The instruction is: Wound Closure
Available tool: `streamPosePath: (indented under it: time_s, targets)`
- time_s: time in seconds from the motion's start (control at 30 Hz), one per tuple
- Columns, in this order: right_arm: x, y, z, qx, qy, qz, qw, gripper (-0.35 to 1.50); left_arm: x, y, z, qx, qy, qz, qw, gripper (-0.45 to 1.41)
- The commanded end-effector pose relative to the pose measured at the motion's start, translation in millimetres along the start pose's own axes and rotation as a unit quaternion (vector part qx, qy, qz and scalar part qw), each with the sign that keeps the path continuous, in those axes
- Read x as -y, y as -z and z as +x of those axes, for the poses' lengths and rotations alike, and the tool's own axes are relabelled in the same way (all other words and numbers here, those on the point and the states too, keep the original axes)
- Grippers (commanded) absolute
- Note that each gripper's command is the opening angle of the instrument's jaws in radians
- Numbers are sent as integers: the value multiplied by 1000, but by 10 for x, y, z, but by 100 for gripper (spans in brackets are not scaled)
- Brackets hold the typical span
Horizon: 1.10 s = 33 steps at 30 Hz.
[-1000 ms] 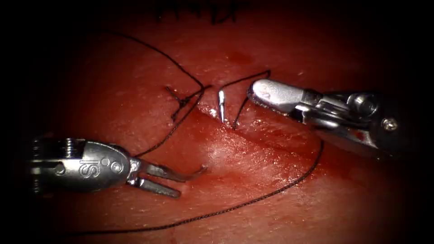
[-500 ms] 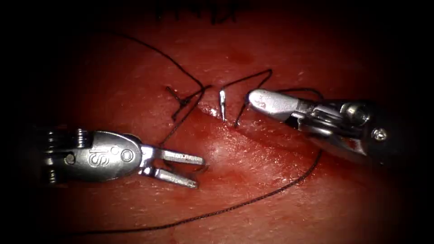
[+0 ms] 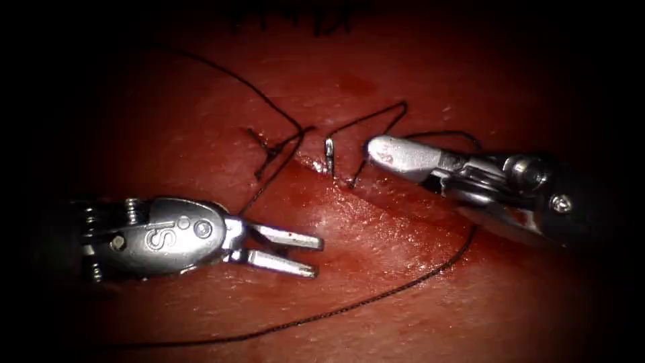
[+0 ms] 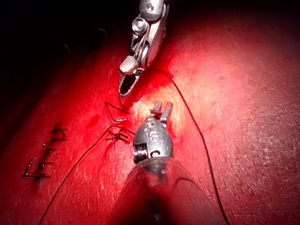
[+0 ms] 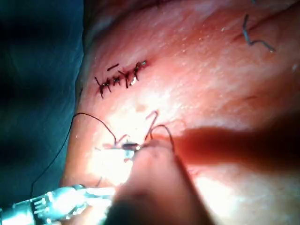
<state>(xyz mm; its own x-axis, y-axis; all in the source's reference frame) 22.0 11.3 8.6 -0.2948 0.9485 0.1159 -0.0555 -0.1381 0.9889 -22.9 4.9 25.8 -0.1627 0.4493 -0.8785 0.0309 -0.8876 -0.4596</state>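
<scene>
Steel of my left tool (image 3: pixel 295 254) lies on the near-left of the cut (image 3: pixel 376 195), its jaws apart and holding nothing; its wrist housing bears a stamped mark that reads like "IS". My right tool (image 3: pixel 379 149) comes in from the right and rests just right of the cut's far end, and I cannot tell from the endoscope view whether its jaws grip anything. The needle (image 3: pixel 329 156) stands in the tissue (image 3: pixel 376 282) at the cut, a short length of it showing above the surface between my two tools, held by neither as far as I can see. Dark thread (image 3: pixel 376 296) runs from the stitch by the needle, loops right behind my right tool, and trails across the near tissue.
</scene>
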Motion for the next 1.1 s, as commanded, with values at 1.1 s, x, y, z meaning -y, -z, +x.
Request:
streamPosePath:
  time_s: [1.1]
  targets:
    - [-26, -59, -87, 246, 515, -22, 821, 74, -18, 53, 55, -51, 305, -110, 945, -45]
